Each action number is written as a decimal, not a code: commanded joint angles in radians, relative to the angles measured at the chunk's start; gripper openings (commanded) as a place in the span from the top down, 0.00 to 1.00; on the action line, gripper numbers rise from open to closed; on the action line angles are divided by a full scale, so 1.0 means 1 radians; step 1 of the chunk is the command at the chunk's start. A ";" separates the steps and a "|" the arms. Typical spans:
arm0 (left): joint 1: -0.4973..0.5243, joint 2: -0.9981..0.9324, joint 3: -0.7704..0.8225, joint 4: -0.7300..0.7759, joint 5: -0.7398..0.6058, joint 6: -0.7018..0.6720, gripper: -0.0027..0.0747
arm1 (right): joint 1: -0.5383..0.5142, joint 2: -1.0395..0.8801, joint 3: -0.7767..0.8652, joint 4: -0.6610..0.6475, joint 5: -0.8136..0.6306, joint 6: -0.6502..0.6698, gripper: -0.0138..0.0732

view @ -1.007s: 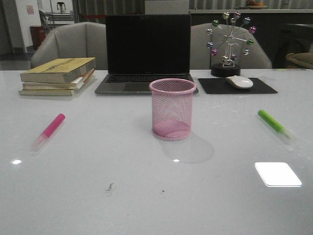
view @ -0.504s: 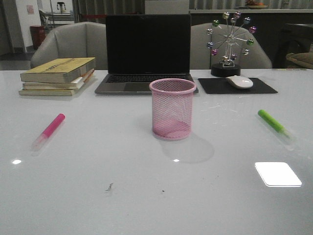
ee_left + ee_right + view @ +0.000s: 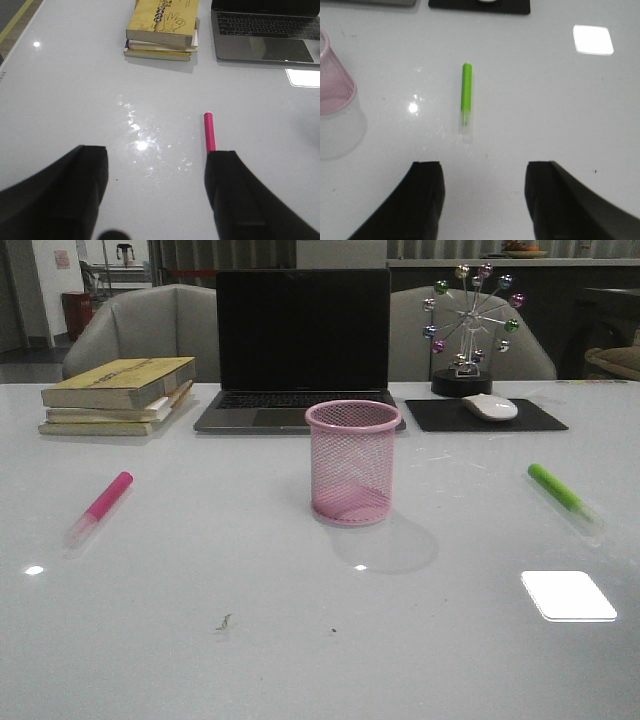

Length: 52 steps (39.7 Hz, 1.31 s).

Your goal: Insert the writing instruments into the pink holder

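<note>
Book cover (image 3: 165,17): hand drawing; writing too blurred to read.

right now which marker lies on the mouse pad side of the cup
The lime green highlighter. It lies right of the pink holder, in front of the mouse pad; the hot pink highlighter lies left, near the books.

A glossy white table (image 3: 200,640) carries a stack of books with a yellow-covered one on top (image 3: 118,395) at the far left. Just beside it, an open dark laptop with a black screen (image 3: 302,345) sits at the back centre. Further right, a white computer mouse (image 3: 489,407) rests on a black mouse pad (image 3: 540,418), with a ferris-wheel ornament of coloured balls (image 3: 468,328) behind it. Grey chairs (image 3: 140,330) stand beyond the table.
</note>
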 commanded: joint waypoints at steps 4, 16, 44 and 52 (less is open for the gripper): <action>0.000 0.001 -0.037 -0.007 -0.077 -0.009 0.33 | -0.004 0.115 -0.177 0.033 0.066 0.000 0.29; 0.000 0.001 -0.037 -0.007 -0.077 -0.009 0.33 | -0.004 0.419 -0.491 0.030 0.184 -0.006 0.29; 0.000 0.001 -0.037 -0.007 -0.077 -0.009 0.33 | -0.004 0.986 -0.876 0.030 0.246 -0.012 0.29; 0.000 0.001 -0.037 -0.007 -0.077 -0.009 0.33 | -0.004 1.079 -0.940 0.030 0.253 -0.022 0.29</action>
